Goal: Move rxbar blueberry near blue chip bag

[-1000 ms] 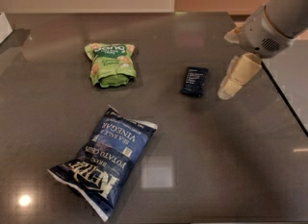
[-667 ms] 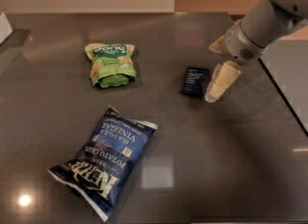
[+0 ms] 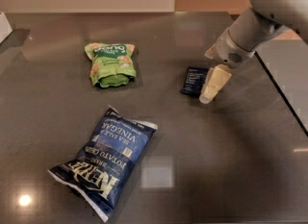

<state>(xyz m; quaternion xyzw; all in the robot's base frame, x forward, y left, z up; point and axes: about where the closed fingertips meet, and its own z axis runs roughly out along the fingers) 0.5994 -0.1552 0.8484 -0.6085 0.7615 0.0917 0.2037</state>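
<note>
Camera view shows the task at its opening stage: nothing has been carried yet. The snack bar [image 3: 194, 80] lies flat on the dark counter [image 3: 236, 170], toward the right, well apart from the chip bag [image 3: 103, 163], which sprawls at the lower left. The whole move toward the bag is left to do, and by my reading so is the grasp itself.

The pincer [image 3: 207, 77] hangs at the bar's right edge, at the end of the grey arm [image 3: 255, 26] that reaches in from the upper right. Its two pale fingers stand apart: one long finger [image 3: 214, 82] slants down with its tip just beside the bar's lower right corner, and a shorter bit of the other shows farther back, near the wrist. They hold nothing. Whether the near tip touches the wrapper or the counter, I cannot tell.

As for writing, the chip bag gives the most. It lies upside down to the camera, and its white lettering reads "KETTLE" in large letters, then "POTATO CHIPS", then "SEA SALT & VINEGAR" on the dark blue front. The snack bar is a dark navy wrapper with a few short white lines of text, too small to read. A green pouch [image 3: 111, 63] lies at the upper left, near neither of the others. It has white lettering across its top band, which I cannot make out, and pale round shapes printed below.
</note>
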